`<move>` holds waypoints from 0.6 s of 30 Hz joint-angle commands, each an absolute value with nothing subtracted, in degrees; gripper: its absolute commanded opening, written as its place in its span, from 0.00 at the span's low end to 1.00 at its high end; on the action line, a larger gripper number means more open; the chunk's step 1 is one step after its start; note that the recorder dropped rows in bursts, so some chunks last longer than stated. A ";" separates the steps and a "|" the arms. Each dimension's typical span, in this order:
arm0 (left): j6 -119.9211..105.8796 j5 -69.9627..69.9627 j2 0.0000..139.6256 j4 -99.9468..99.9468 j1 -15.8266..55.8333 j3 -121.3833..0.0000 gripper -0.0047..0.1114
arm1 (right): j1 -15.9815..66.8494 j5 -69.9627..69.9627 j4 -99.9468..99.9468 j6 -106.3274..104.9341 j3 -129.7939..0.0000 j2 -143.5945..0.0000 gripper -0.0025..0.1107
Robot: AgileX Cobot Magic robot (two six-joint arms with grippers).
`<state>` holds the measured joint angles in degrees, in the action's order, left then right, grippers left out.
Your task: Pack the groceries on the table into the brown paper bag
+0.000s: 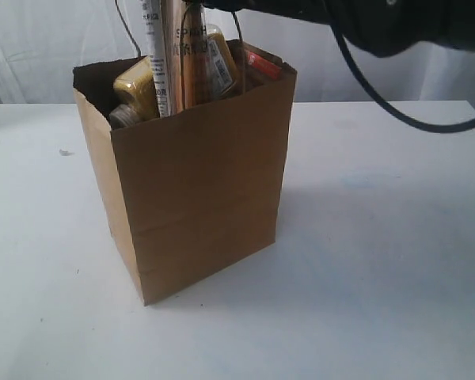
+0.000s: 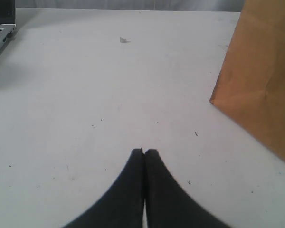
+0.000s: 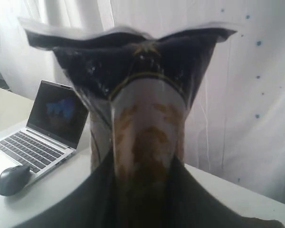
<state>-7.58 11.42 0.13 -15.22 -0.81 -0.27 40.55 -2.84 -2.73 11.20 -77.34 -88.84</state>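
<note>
Brown paper bag (image 1: 198,182) stands upright and open on the table (image 1: 380,261). We take it as our reference.

- Long spaghetti pack (image 1: 191,71): upright inside the bag, its upper part rising well above the bag's rim and out of the exterior view.
- Right gripper (image 3: 142,175): above the bag, clamped on the spaghetti pack. In the right wrist view we see dark fingers (image 3: 185,190) pressed against either side of the pack, whose flared top end spreads beyond them.
- Clear jar with olive-yellow lid (image 1: 138,87): inside the bag, tilted, just beside the spaghetti pack on the side of the bag's near corner.
- Dark pull-tab can (image 1: 125,116): inside the bag, just below the jar. Only a sliver shows over the rim.
- Yellow-grain bottle (image 1: 223,62): inside the bag, on the other side of the spaghetti pack.
- An orange-red edge (image 1: 263,65) shows at the bag's far corner. We cannot tell which item it is.
- Left gripper (image 2: 144,152): low over the bare table, apart from the bag, its jaws pressed together with nothing between them.
- Small scrap (image 2: 125,40): on the table, well apart from the bag.
- Laptop (image 3: 47,128) and mouse (image 3: 12,179): on the table, far from the bag.
</note>
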 commanded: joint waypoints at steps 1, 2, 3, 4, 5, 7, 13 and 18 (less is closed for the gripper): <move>-7.70 11.12 0.00 -15.65 -0.59 0.00 0.04 | 40.61 -10.43 -4.12 8.42 -75.28 -87.56 0.02; -7.70 11.12 0.00 -15.65 -0.59 0.00 0.04 | 40.61 -10.43 -4.12 7.82 -74.41 -87.56 0.02; -7.70 11.12 0.00 -15.65 -0.59 0.00 0.04 | 40.61 -10.43 -4.27 7.68 -73.77 -87.56 0.02; -7.70 11.12 0.00 -15.65 -0.59 0.00 0.04 | 40.61 -10.43 -4.39 7.68 -73.13 -87.56 0.02; -7.70 11.12 0.00 -15.65 -0.59 0.00 0.04 | 40.61 -10.43 -4.54 7.68 -72.19 -87.56 0.02; -7.70 11.12 0.00 -15.65 -0.59 0.00 0.04 | 40.61 -11.42 -4.70 7.68 -70.76 -87.56 0.02; -7.70 11.12 0.00 -15.65 -0.59 0.00 0.04 | 40.61 -13.72 -4.70 7.68 -68.35 -87.56 0.02; -7.70 11.12 0.00 -15.65 -0.59 0.00 0.04 | 40.61 -16.89 -5.20 7.68 -67.89 -87.56 0.02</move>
